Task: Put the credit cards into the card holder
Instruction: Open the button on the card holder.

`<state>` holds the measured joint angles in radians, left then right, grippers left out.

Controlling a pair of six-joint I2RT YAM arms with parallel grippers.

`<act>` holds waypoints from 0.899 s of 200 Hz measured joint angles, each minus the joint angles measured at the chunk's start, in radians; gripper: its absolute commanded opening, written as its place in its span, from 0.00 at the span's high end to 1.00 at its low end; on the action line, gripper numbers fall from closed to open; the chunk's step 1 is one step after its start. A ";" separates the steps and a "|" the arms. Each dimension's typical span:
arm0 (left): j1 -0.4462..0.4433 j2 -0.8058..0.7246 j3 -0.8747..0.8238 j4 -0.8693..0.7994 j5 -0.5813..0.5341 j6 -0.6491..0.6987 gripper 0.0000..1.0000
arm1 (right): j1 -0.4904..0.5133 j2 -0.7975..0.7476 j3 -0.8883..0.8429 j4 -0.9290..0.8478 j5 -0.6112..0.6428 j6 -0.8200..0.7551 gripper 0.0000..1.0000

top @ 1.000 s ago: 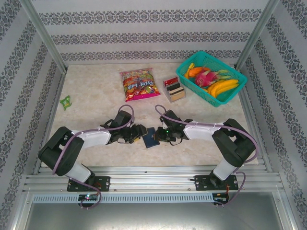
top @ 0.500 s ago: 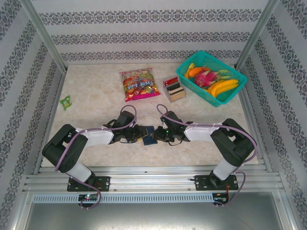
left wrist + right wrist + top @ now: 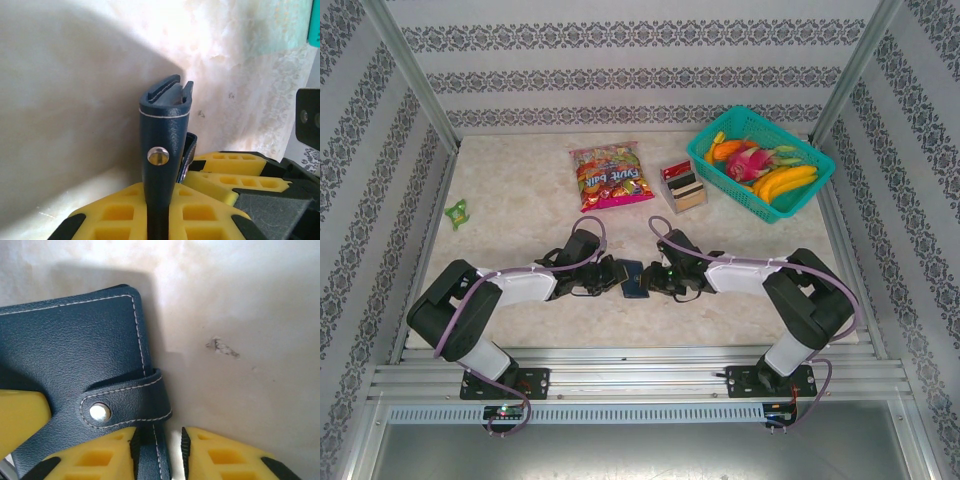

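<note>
The card holder point(image 3: 632, 280), a dark navy wallet with a snap tab, is held tilted between my two grippers at the table's near middle. In the left wrist view the card holder point(image 3: 165, 130) shows edge-on, and my left gripper point(image 3: 161, 192) is shut on it. In the right wrist view the card holder point(image 3: 75, 350) has its clasp side facing the camera. My right gripper point(image 3: 159, 440) is open around its lower edge, with a bright gap beside the right finger. The credit cards point(image 3: 678, 178), red and dark, stand in a tan box at the back.
The tan box point(image 3: 688, 196) sits left of a teal basket point(image 3: 813, 193) of fruit at the back right. A colourful snack bag point(image 3: 610, 175) lies at the back centre. A small green item point(image 3: 456, 211) lies at the far left. Metal posts frame the table.
My left gripper has closed onto the card holder. My right gripper's jaws have parted a little. The holder has shifted slightly away from the near edge and looks narrower from above.
</note>
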<state>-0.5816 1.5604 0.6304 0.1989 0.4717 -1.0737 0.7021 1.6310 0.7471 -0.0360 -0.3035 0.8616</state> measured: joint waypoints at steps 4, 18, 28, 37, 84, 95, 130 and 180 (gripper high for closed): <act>0.000 0.000 0.000 0.003 0.000 0.001 0.91 | 0.000 -0.003 0.005 -0.008 0.003 -0.005 0.62; 0.000 -0.002 0.000 0.012 0.003 0.007 0.91 | 0.000 -0.009 0.029 -0.028 0.014 -0.014 0.59; 0.000 -0.002 0.000 0.019 0.007 0.011 0.92 | 0.001 -0.009 0.050 -0.042 0.025 -0.023 0.57; 0.000 -0.002 0.001 0.021 0.008 0.014 0.92 | 0.002 -0.009 0.066 -0.049 0.030 -0.031 0.55; 0.000 -0.002 0.003 0.037 0.023 0.019 0.93 | 0.016 0.014 0.093 -0.046 0.033 -0.049 0.47; 0.000 -0.002 0.003 0.037 0.019 0.019 0.93 | 0.016 0.030 0.098 -0.050 0.035 -0.050 0.47; 0.001 -0.002 0.000 0.026 -0.002 0.019 0.94 | 0.050 0.071 0.159 -0.131 0.117 -0.075 0.52; -0.002 -0.038 0.000 0.018 -0.006 0.030 0.95 | 0.079 0.050 0.192 -0.208 0.265 -0.106 0.63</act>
<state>-0.5835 1.5223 0.6300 0.2173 0.4660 -1.0435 0.7811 1.6814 0.9390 -0.2440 -0.0387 0.7551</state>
